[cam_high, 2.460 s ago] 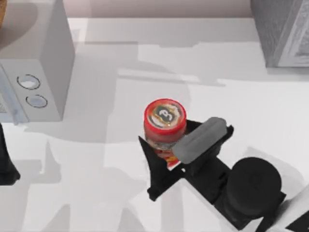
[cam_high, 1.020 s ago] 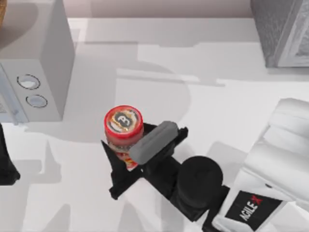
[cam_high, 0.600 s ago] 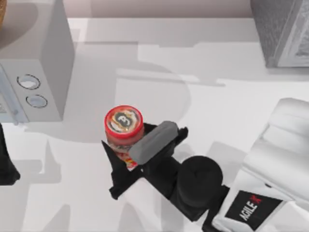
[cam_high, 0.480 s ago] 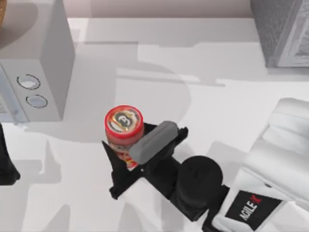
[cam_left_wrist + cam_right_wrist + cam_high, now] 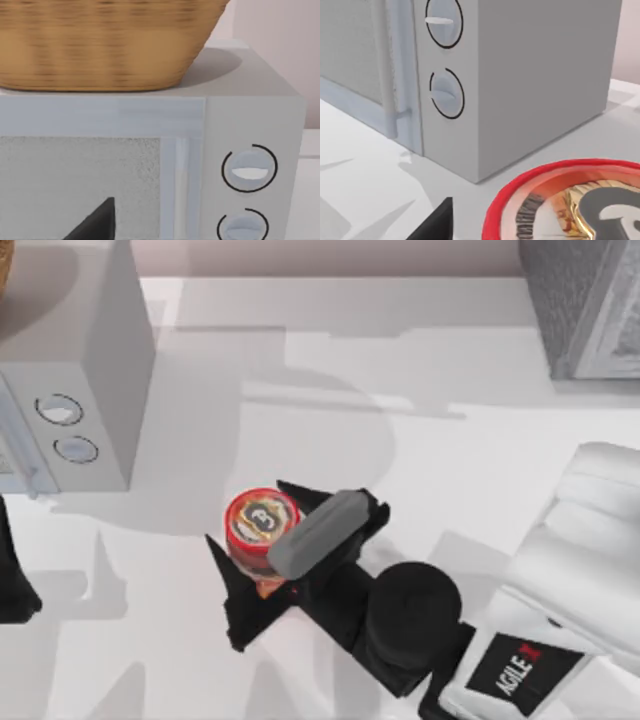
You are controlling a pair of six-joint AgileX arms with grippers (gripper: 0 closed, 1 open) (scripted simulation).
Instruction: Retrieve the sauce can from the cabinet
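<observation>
The sauce can (image 5: 262, 524)'s side label is mostly hidden between the right hand (image 5: 260, 545)'s spread fingers, which flank it without clearly gripping. Its red rim rings a dark emblem. The left hand (image 5: 15, 585), cut off at 9 o'clock, cannot be judged.

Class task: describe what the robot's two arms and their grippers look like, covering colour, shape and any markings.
The right arm has glossy white rounded shells and a black plate marked AGILE with a red X. Its wrist is a black cylinder, topped by a grey rounded block. The right gripper is black, with flat pointed triangular jaws. The left arm is a black shape at the table's left edge; the left gripper has a black pointed tip.
</observation>
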